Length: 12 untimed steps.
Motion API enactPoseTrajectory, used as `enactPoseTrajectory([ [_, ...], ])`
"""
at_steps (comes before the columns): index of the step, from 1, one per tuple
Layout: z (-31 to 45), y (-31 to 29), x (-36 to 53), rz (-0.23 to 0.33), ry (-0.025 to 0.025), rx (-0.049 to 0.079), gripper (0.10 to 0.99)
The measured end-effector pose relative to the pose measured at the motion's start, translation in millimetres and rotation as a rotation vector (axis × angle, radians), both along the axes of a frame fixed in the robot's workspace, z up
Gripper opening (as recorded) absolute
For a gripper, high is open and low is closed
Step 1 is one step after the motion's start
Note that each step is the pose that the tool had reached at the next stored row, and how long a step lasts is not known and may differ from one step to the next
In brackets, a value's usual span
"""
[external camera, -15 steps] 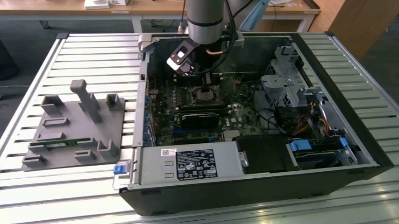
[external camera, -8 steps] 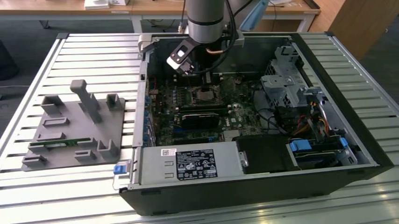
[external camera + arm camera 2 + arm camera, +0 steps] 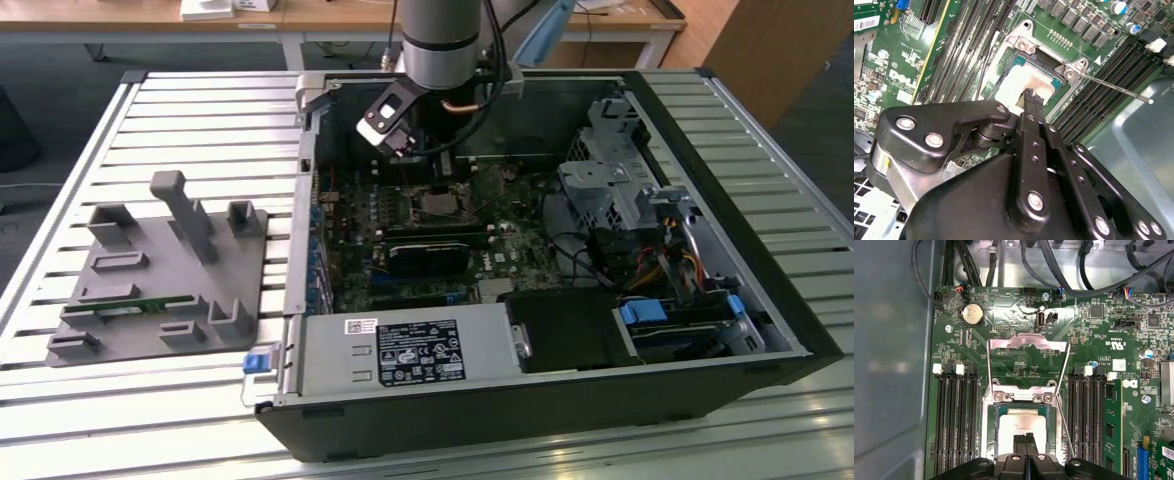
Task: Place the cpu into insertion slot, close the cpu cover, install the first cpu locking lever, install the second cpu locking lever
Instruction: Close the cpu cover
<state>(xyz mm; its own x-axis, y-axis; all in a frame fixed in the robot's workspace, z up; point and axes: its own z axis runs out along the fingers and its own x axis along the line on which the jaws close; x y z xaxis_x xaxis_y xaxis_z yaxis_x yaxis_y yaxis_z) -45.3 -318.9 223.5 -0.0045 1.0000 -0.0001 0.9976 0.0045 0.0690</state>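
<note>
As I logged the station remotely, the gripper [image 3: 1025, 436] had its fingers pressed together, tips over the cpu [image 3: 1021, 421] in the first wrist view; contact, I could not tell. Cpu: seated flat in the insertion slot [image 3: 999, 411] on the green motherboard [image 3: 1104, 330]. Cpu cover [image 3: 1026, 342]: swung open beyond the slot. Locking lever [image 3: 1114, 87]: thin rod, angled free beside the slot.
</note>
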Motion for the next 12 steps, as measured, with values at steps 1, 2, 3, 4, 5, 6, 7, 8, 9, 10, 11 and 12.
enactPoseTrajectory([
  [1,2.0,0.0,0.0,0.000,0.0004,0.000,0.106],
  [2,3.3,0.0,0.0,-0.001,0.0008,0.000,0.106],
  [3,4.9,0.0,0.0,-0.001,0.0010,0.000,0.106],
  [4,6.8,0.0,0.0,-0.001,0.0012,0.000,0.106],
  [5,9.0,0.0,0.0,-0.001,0.0014,0.000,0.106],
  [6,11.1,0.0,0.0,-0.001,0.0014,0.000,0.106],
  [7,13.3,0.0,0.0,-0.001,0.0014,0.000,0.106],
  [8,15.6,0.0,0.0,-0.001,0.0014,0.000,0.106],
  [9,18.2,0.0,0.0,-0.001,0.0016,0.000,0.106],
  [10,21.1,0.0,0.0,-0.001,0.0016,0.000,0.106],
  [11,23.9,0.0,0.0,-0.001,0.0015,0.000,0.106],
  [12,26.6,0.0,0.0,-0.001,0.0015,0.000,0.106],
])
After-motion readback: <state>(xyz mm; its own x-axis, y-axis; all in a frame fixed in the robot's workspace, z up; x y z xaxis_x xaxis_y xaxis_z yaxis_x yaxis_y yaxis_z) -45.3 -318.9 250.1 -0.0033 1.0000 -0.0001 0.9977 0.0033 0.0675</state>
